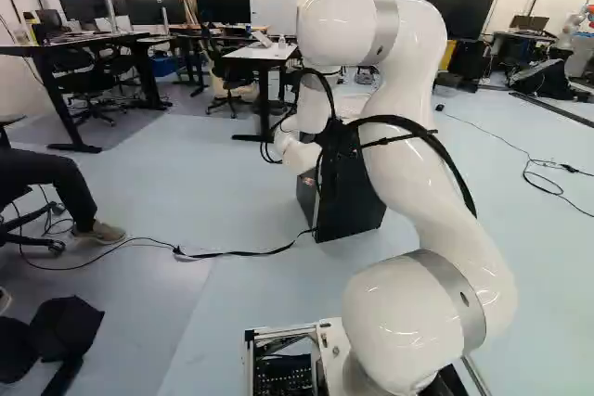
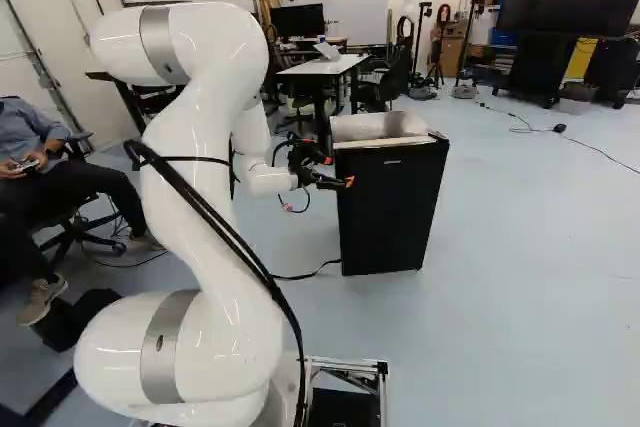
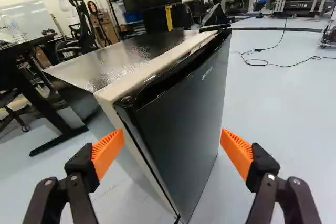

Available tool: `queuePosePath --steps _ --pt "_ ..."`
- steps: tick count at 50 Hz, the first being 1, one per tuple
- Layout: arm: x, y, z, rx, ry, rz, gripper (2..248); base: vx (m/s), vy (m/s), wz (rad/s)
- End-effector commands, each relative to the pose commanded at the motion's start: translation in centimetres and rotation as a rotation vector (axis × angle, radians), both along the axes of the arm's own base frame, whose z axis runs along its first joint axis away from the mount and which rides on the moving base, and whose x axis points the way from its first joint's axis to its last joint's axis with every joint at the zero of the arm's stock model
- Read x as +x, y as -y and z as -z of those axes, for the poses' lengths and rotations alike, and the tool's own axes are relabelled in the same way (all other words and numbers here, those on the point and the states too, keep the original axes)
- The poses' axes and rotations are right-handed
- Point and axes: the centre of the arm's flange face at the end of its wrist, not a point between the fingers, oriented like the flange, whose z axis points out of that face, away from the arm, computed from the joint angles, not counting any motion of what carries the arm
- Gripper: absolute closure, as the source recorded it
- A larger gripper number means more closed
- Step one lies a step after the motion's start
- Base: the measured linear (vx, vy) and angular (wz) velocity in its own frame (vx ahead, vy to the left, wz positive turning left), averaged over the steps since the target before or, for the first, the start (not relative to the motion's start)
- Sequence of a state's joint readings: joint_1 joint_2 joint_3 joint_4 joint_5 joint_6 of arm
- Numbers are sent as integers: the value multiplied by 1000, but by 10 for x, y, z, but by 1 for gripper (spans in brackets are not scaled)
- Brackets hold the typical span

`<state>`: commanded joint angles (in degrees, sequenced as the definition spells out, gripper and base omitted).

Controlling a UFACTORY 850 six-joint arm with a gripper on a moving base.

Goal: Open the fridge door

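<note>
The gripper (image 2: pixel 337 170) is at the upper left part of the small black fridge (image 2: pixel 390 212) in the right base view. Seen from the wrist, the gripper (image 3: pixel 172 148) stands wide open, orange pads apart, with nothing held. Ahead of it and between the lines of its fingers is the dark fridge door (image 3: pixel 184 108), with a recessed grip along its top edge. The door lies against the pale front rim (image 3: pixel 118 90) of the body and looks closed. In the left base view, the arm covers much of the fridge (image 1: pixel 343 215).
A black cable (image 1: pixel 232 252) runs over the floor to the fridge. Behind the fridge stands a white-topped table (image 2: pixel 335 65) with office chairs near it. Another cable (image 3: pixel 268 62) lies on the floor beyond the door side. Another robot (image 1: pixel 568 34) stands far back.
</note>
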<state>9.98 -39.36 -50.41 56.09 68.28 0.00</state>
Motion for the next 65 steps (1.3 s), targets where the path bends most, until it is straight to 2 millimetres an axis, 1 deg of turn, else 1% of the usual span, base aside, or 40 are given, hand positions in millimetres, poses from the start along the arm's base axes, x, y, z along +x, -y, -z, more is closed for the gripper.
queuePosePath --steps 24,65 --pt "11 0 2 2 13 3 3 0 0 0" --pt "17 -1 2 3 19 4 3 0 0 0"
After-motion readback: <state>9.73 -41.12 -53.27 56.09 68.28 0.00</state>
